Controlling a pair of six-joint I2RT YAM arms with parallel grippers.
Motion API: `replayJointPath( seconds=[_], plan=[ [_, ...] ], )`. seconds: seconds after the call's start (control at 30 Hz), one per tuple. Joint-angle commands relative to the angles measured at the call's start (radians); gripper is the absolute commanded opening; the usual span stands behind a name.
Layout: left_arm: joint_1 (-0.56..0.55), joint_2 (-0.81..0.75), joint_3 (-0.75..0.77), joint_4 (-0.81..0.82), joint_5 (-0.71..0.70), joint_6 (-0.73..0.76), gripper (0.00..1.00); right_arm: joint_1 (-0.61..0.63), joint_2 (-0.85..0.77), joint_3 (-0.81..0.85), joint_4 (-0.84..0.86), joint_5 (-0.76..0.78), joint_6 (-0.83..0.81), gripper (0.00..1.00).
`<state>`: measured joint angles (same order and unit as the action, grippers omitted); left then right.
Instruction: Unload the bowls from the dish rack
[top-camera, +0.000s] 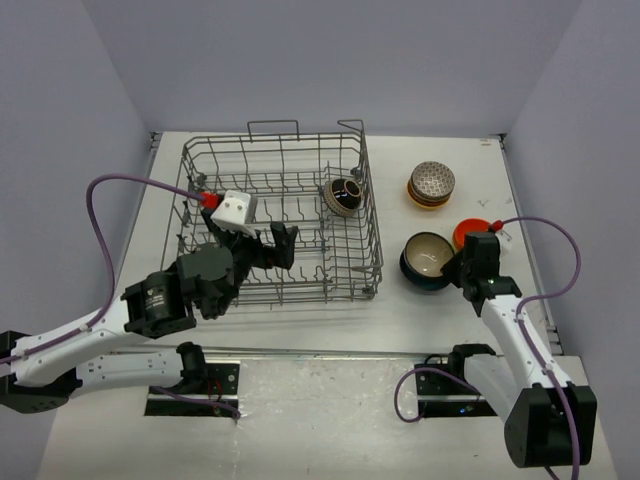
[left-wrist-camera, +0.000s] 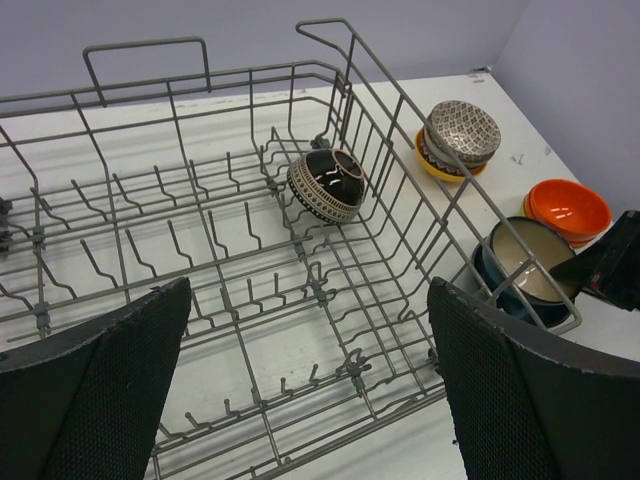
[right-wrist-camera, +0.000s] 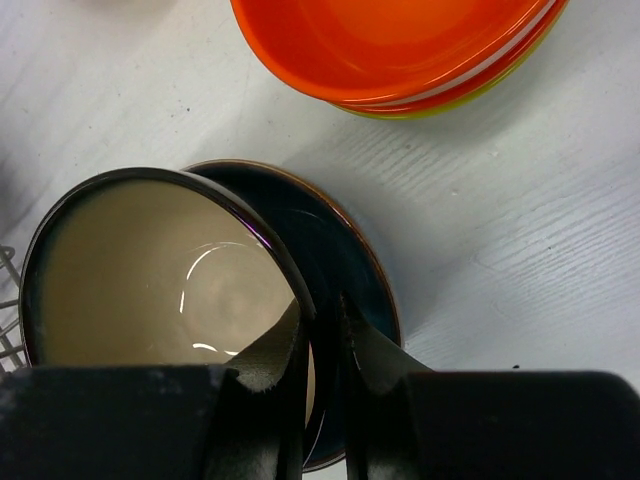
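The grey wire dish rack (top-camera: 372, 222) holds one dark patterned bowl (top-camera: 343, 196) lying on its side at the far right, also in the left wrist view (left-wrist-camera: 326, 185). My left gripper (top-camera: 270, 248) is open and empty over the rack's near side (left-wrist-camera: 308, 290). My right gripper (top-camera: 462, 268) is shut on the near rim of a black bowl with cream inside (right-wrist-camera: 140, 270), its fingers (right-wrist-camera: 322, 305) straddling the rim. That bowl (top-camera: 428, 255) sits tilted in a dark blue bowl (right-wrist-camera: 350, 265) on the table right of the rack.
An orange-red bowl (top-camera: 468, 230) stacked on a lime one (right-wrist-camera: 470, 85) stands just behind my right gripper. A grey patterned bowl (top-camera: 431, 183) sits upright on a yellow stack at the far right. The rack's handle loop (top-camera: 273, 125) rises at the back.
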<state>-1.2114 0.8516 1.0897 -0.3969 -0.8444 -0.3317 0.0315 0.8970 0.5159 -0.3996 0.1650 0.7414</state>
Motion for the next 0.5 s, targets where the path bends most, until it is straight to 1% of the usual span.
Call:
replayJointPath(
  seconds=[0.0, 0.07, 0.13, 0.33, 0.43, 0.47],
  plan=[
    [0.001, 0.001, -0.01, 0.016, -0.028, -0.024, 1.0, -0.004, -0.009, 0.006, 0.156, -0.005, 0.053, 0.13],
    [0.001, 0.007, -0.014, 0.021, -0.028, -0.02, 1.0, -0.004, -0.004, 0.001, 0.163, -0.021, 0.055, 0.15],
    [0.003, 0.012, -0.016, 0.023, -0.028, -0.017, 1.0, -0.004, -0.003, 0.001, 0.165, -0.03, 0.055, 0.23],
    [0.003, 0.033, -0.014, 0.032, -0.016, -0.009, 1.0, -0.005, -0.023, -0.016, 0.179, -0.058, 0.056, 0.26],
    [0.001, 0.043, -0.008, 0.029, -0.013, -0.007, 1.0, -0.004, -0.044, -0.011, 0.153, -0.056, 0.053, 0.34],
    [0.001, 0.044, -0.008, 0.029, -0.013, -0.007, 1.0, -0.004, -0.067, -0.005, 0.134, -0.044, 0.052, 0.41]
  ],
)
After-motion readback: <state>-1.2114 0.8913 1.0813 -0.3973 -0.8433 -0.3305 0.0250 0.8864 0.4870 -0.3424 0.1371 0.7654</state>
